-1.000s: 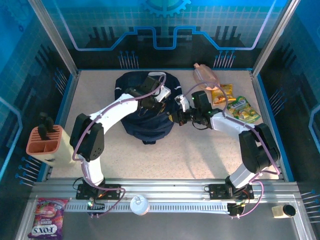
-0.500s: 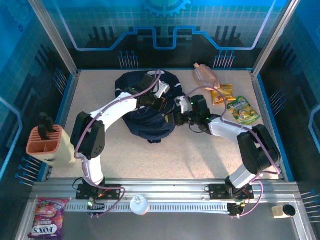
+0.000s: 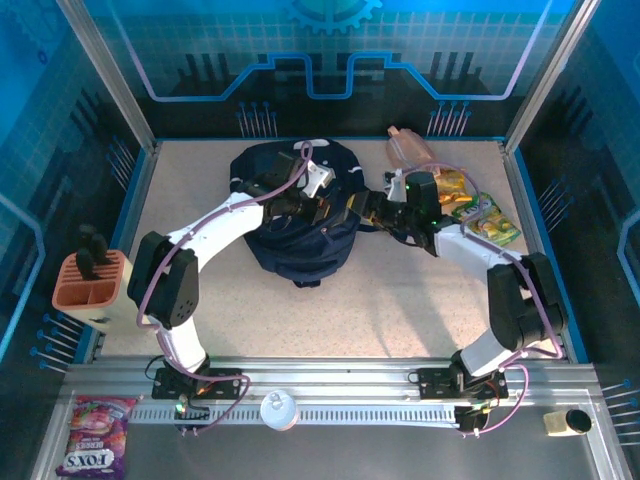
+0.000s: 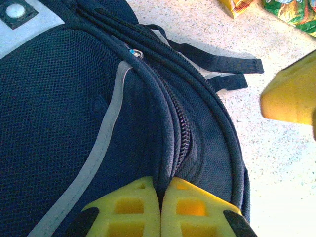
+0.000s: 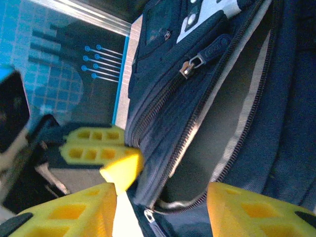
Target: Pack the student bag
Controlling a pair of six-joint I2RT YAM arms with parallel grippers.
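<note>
**Student bag.** The student bag (image 3: 292, 228) lies flat on the surface (image 3: 400, 300), at about 11 o'clock from the surface centre, towards the far edge. Its main zip (image 4: 180, 129) stands parted, so the compartment gapes on the bag's 3 o'clock side.

**Left arm.** The left arm (image 3: 205, 235) rises from its base at the near edge, bends at the elbow at 9 o'clock of the bag, and runs its forearm out over the bag top. The left tool (image 3: 318, 208) is fully closed. In the left wrist view its two yellow fingers (image 4: 129, 210) meet on a fold of navy fabric beside the zip, pinching the opening's edge.

**Right arm.** The right arm (image 3: 520, 300) folds at the elbow near the surface's 4 o'clock edge and reaches towards 10 o'clock. The right tool (image 3: 362, 212) sits at the bag's 3 o'clock rim. Its fingers (image 5: 69, 212) stand well apart with nothing between them, facing the open compartment.

**Other items.** Two snack packets (image 3: 470, 205) lie at 3 o'clock of the bag, just beyond the right wrist.
</note>
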